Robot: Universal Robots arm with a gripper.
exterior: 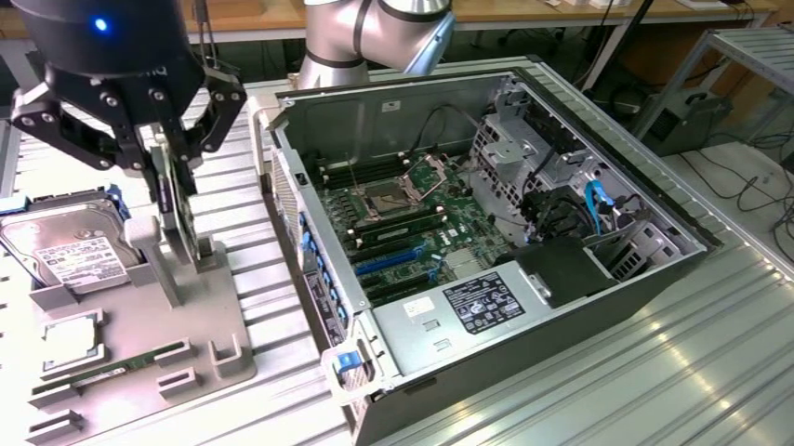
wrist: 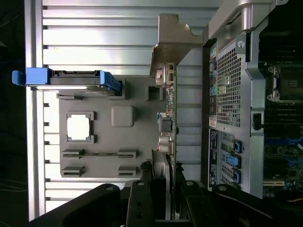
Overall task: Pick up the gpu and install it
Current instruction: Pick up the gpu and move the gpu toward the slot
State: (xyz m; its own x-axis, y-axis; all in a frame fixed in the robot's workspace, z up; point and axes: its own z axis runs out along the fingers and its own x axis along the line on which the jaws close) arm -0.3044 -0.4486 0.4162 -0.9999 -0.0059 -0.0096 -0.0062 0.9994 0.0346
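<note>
GPU (exterior: 170, 212) hangs upright above the grey holder (exterior: 137, 372) on the tabletop (exterior: 694, 372), at nine o'clock of the open computer case (exterior: 471, 381) in the exterior view, and the fingers (wrist: 141, 208) pinch its upper edge.

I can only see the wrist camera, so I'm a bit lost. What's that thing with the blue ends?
Observer: A hard drive; its white label faces up.
Operator: What's deeper inside the case?
Observer: A blue cable beside a black cover, toward the exterior view's right.
Operator: How does the gpu hang?
Observer: Upright above the grey holder, with the gripper at its top edge.
</note>
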